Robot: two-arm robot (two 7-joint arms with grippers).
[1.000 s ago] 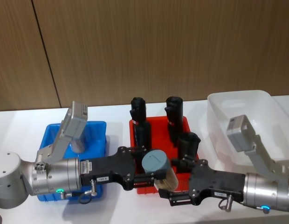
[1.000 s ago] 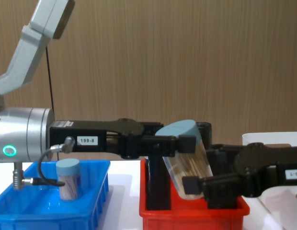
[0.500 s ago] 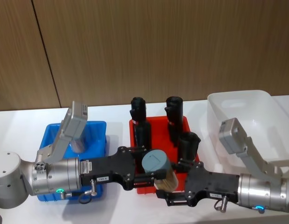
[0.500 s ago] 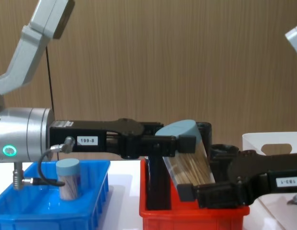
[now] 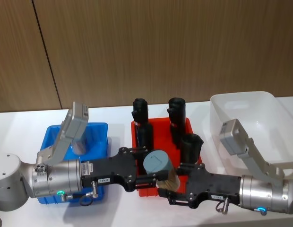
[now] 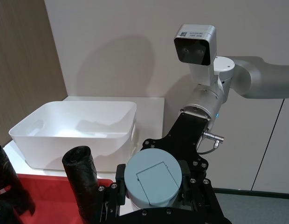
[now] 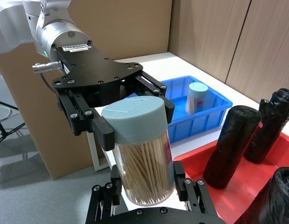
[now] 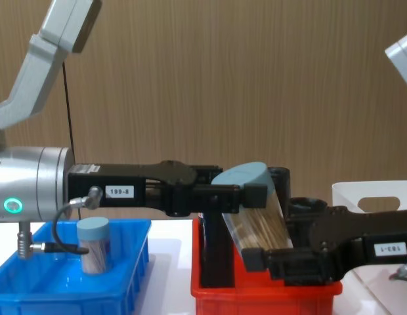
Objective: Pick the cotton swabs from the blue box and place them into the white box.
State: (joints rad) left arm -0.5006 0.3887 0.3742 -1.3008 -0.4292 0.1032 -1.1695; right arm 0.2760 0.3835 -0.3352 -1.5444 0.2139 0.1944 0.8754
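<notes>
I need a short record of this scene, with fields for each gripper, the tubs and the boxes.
left gripper: shut on lid of held tub, above red bin
right gripper: at held tub's lower end
held tub: tilted, cotton swabs inside
second tub: upright in blue box
white box: right of red bin

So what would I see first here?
A tub of cotton swabs hangs tilted above the red bin, the left gripper clamped near its blue lid and the right gripper at its base. A second tub stands in the blue box on the left; the white box sits on the right.
</notes>
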